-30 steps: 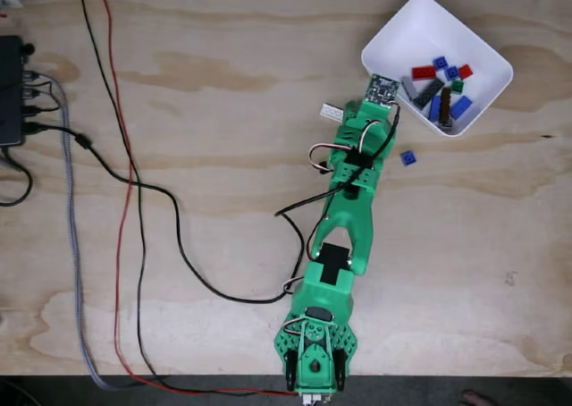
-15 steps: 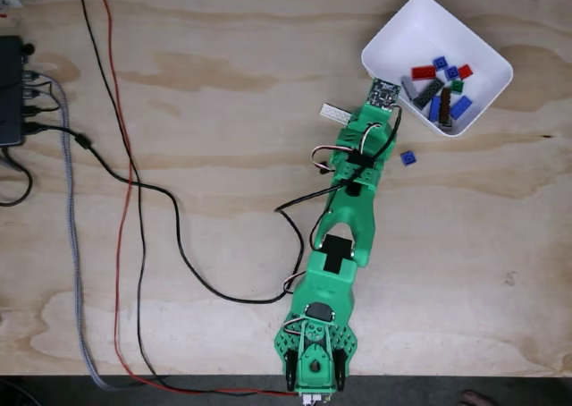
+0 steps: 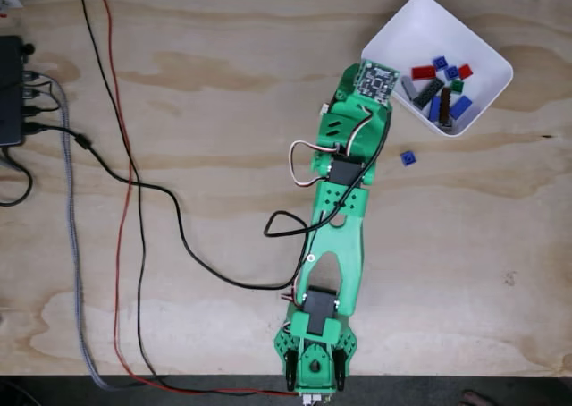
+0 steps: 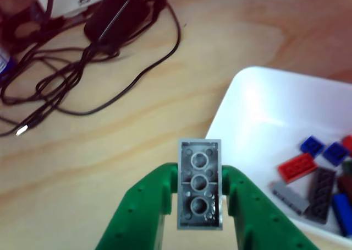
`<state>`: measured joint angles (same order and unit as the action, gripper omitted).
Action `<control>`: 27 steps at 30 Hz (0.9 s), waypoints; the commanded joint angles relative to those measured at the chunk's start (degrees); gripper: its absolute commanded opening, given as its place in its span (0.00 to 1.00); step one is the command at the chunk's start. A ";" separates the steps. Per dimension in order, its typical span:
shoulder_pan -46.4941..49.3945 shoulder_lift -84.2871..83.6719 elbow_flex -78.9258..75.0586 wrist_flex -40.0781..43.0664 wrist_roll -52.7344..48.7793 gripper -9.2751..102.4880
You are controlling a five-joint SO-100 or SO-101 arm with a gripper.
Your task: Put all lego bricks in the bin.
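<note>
In the other view my gripper (image 4: 200, 178) is shut on a light grey lego brick (image 4: 200, 151), its hollow underside facing the camera, pinched between two green fingers (image 4: 148, 206). The white bin (image 4: 258, 107) lies just to the right, with several lego bricks (image 4: 308, 178) in red, blue, grey and dark colours inside. From the fixed view the green arm reaches up the table, and the gripper (image 3: 355, 97) sits beside the bin's (image 3: 393, 30) left corner, its fingertips hidden under the wrist. A small blue brick (image 3: 407, 157) lies on the wood just below the bin.
Black, red and braided cables (image 3: 134, 191) run across the left half of the plywood table. A black box (image 3: 9, 93) sits at the left edge. In the other view a black adapter (image 4: 113, 16) and tangled cables lie at the far left.
The arm has stretched out and the wrist has moved up toward the bin's left corner. The pale brick that lay beside the gripper is now almost wholly covered by it.
</note>
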<state>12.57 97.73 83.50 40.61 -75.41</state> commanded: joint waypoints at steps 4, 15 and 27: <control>12.57 -25.84 -18.63 -9.93 -1.85 0.08; 12.74 -8.35 0.88 -15.38 6.33 0.27; 11.69 35.86 52.29 -18.72 -1.41 0.28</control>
<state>22.41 111.97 131.84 29.00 -76.55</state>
